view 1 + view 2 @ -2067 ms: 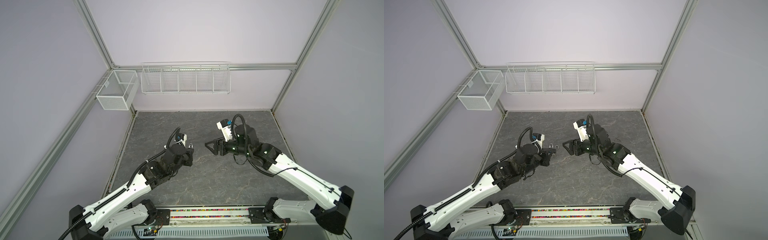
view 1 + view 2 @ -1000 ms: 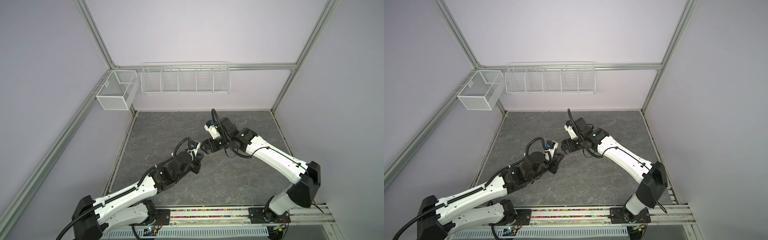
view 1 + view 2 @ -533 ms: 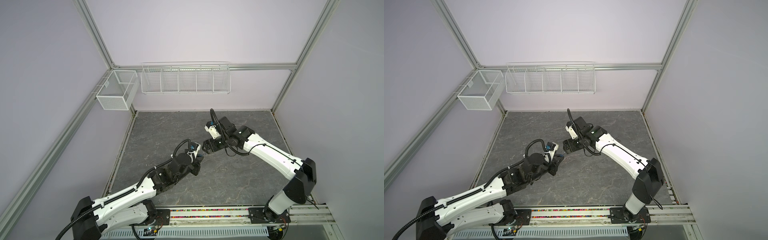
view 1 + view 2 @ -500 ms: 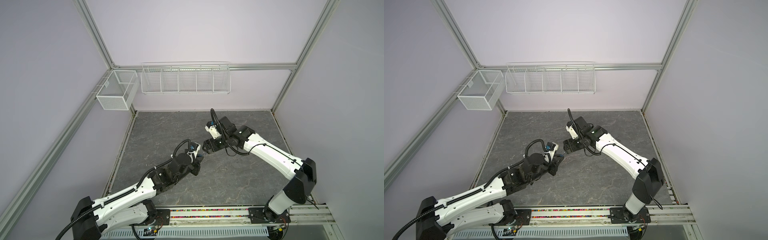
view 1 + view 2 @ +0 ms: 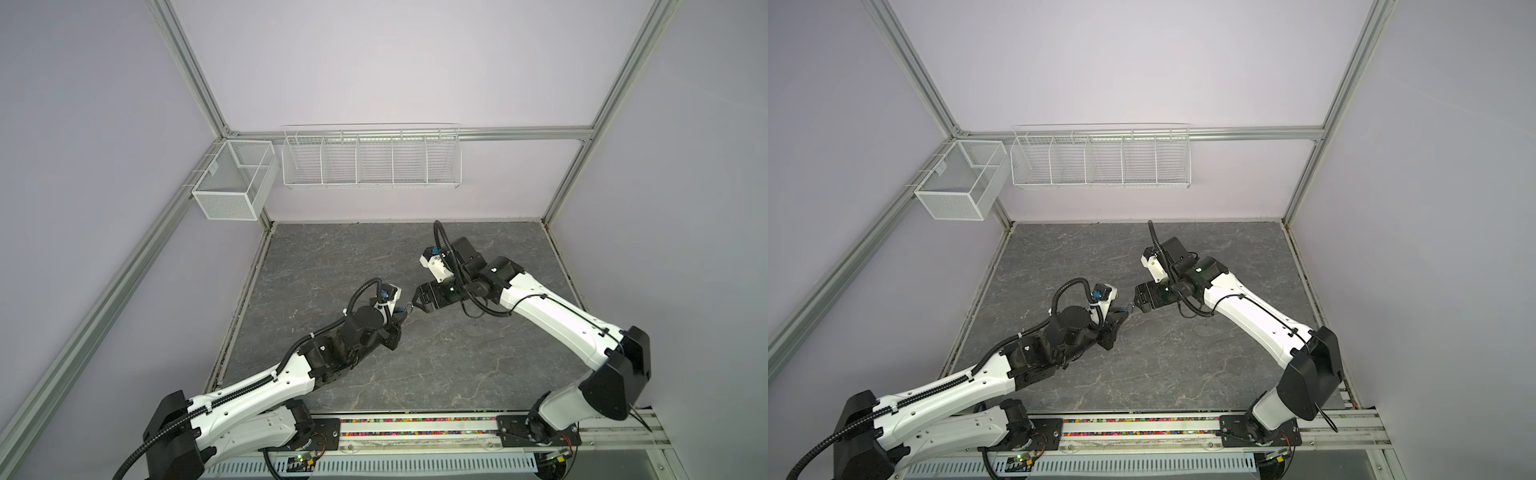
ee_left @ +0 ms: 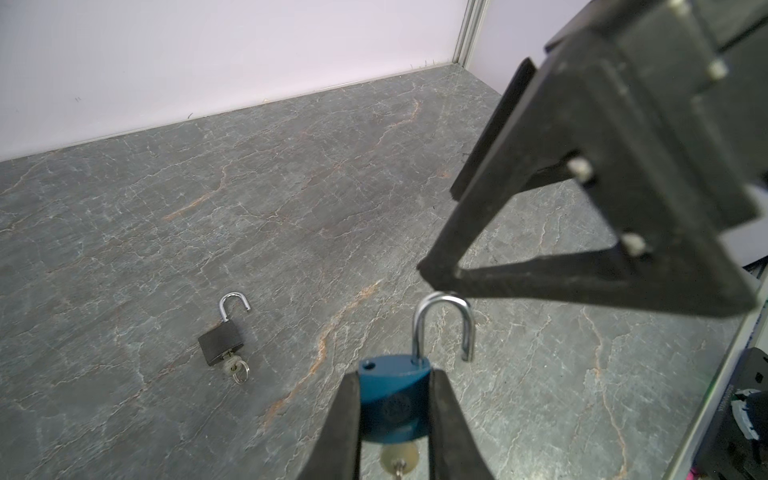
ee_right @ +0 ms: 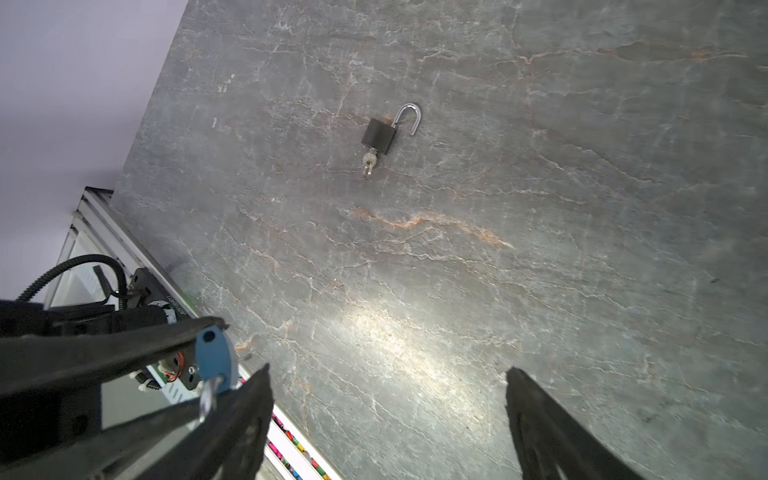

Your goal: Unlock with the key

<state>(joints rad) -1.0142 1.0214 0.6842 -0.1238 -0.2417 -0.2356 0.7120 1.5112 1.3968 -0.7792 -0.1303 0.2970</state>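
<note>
Nearest, in the left wrist view, a small silver key (image 6: 400, 456) is seen seated in the underside of a blue-bodied padlock (image 6: 392, 415), which is clamped by its flat sides in the left gripper (image 6: 394, 387). Its steel shackle (image 6: 442, 328) is sprung, one leg hanging free of the body, so this lock is judged already unlocked. Just above the shackle's bow one finger of the right gripper (image 7: 388, 374) is poised (whether touching cannot be told); its jaws are spread wide with nothing between them. A nudge from that finger could twist the padlock in the clamp or shake the key out. Farther off, a black padlock (image 6: 220, 343) is laid on the grey marbled table (image 6: 332, 187), shackle likewise open, key inserted.
</note>
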